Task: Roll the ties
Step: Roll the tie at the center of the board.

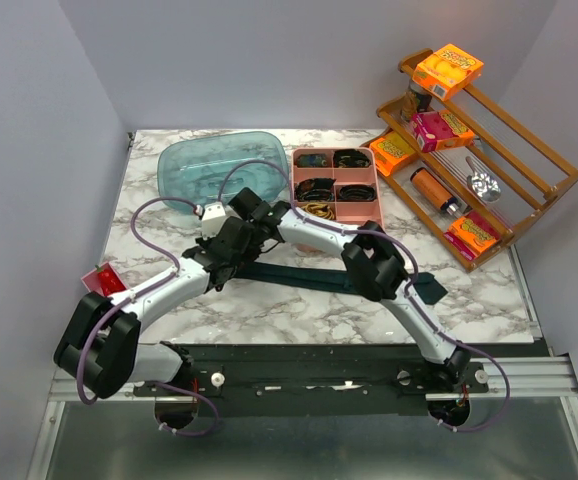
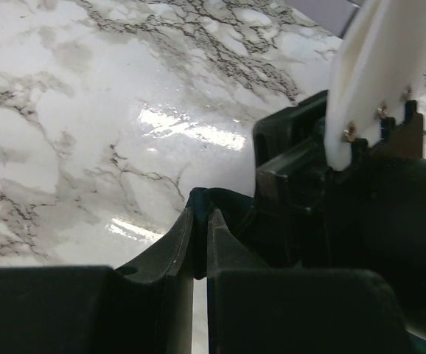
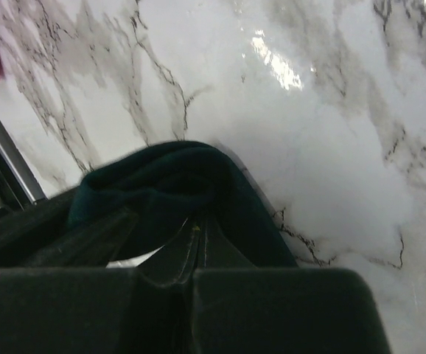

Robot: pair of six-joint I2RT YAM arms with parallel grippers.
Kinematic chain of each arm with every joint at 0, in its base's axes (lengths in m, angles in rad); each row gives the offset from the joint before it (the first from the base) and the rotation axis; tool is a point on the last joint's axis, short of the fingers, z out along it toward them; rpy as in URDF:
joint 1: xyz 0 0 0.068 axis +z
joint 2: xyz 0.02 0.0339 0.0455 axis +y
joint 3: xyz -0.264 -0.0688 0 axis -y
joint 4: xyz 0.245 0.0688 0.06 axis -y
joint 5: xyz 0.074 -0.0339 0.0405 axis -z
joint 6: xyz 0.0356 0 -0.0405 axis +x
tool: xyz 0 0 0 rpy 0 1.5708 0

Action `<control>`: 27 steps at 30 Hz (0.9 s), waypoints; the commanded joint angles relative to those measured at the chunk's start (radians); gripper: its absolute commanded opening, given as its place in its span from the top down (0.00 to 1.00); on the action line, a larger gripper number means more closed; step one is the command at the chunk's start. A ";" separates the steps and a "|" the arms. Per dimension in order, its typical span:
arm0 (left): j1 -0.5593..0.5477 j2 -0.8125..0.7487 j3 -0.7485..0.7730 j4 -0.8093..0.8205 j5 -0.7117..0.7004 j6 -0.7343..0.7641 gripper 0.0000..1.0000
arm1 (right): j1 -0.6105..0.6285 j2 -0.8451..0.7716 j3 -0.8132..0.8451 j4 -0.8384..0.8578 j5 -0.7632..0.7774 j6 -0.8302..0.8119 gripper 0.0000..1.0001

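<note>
A long dark teal-green tie lies flat across the marble table, with its wide end at the right. Its left end is lifted and folded where both grippers meet. My left gripper is shut on that end; in the left wrist view its fingertips pinch a fold of the tie. My right gripper is shut on the same bunched end, which curls over its fingertips as a teal loop. Several coiled ties sit in a pink tray.
The pink divided tray stands behind the grippers, with a clear teal bin lid to its left. A wooden rack with snack boxes and a scoop stands at the back right. A red packet lies near the left edge.
</note>
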 commanded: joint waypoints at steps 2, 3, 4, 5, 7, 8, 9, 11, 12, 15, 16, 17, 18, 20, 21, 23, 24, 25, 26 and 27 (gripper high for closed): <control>-0.021 0.032 0.055 -0.070 -0.112 0.004 1.00 | -0.024 -0.113 -0.099 0.040 -0.027 0.021 0.96; -0.025 0.037 0.061 -0.085 -0.117 0.002 1.00 | -0.031 -0.139 -0.115 0.046 -0.031 0.024 0.96; -0.035 0.040 0.069 -0.093 -0.121 0.001 1.00 | -0.043 -0.150 -0.126 0.052 -0.036 0.026 0.96; -0.039 0.048 0.083 -0.099 -0.130 0.001 1.00 | -0.049 -0.164 -0.148 0.054 -0.036 0.024 0.96; -0.048 0.058 0.094 -0.109 -0.138 0.011 1.00 | -0.064 -0.197 -0.172 0.057 -0.033 0.015 0.96; -0.058 0.071 0.110 -0.113 -0.144 0.016 1.00 | -0.069 -0.210 -0.185 0.058 -0.027 0.012 0.96; -0.064 0.080 0.120 -0.125 -0.152 0.024 1.00 | -0.072 -0.217 -0.210 0.060 -0.025 0.010 0.96; -0.076 0.113 0.150 -0.141 -0.166 0.028 1.00 | -0.084 -0.247 -0.239 0.063 -0.017 0.009 0.96; -0.088 0.126 0.161 -0.151 -0.181 0.030 1.00 | -0.087 -0.256 -0.268 0.066 -0.011 0.007 0.96; -0.117 0.190 0.201 -0.173 -0.205 0.037 1.00 | -0.100 -0.282 -0.308 0.066 0.022 0.013 0.96; -0.124 0.206 0.213 -0.184 -0.216 0.033 1.00 | -0.110 -0.286 -0.334 0.067 0.027 0.015 0.96; -0.134 0.245 0.238 -0.194 -0.224 0.030 1.00 | -0.116 -0.299 -0.351 0.066 0.035 0.018 0.96; -0.143 0.264 0.251 -0.216 -0.233 0.027 1.00 | -0.121 -0.303 -0.365 0.067 0.038 0.020 0.96; -0.171 0.320 0.291 -0.247 -0.270 0.010 1.00 | -0.138 -0.322 -0.408 0.078 0.052 0.021 0.96; -0.179 0.337 0.302 -0.263 -0.279 0.007 1.00 | -0.143 -0.326 -0.419 0.081 0.055 0.021 0.96; -0.206 0.386 0.331 -0.276 -0.305 0.004 1.00 | -0.155 -0.336 -0.445 0.092 0.055 0.021 0.96; -0.214 0.402 0.340 -0.285 -0.310 0.004 1.00 | -0.159 -0.342 -0.452 0.093 0.056 0.021 0.96; -0.223 0.416 0.348 -0.290 -0.316 0.004 1.00 | -0.163 -0.343 -0.457 0.098 0.058 0.020 0.96; -0.240 0.443 0.362 -0.296 -0.328 0.004 1.00 | -0.163 -0.345 -0.463 0.100 0.058 0.021 0.96; -0.249 0.456 0.368 -0.302 -0.331 0.004 1.00 | -0.164 -0.343 -0.465 0.100 0.056 0.023 0.96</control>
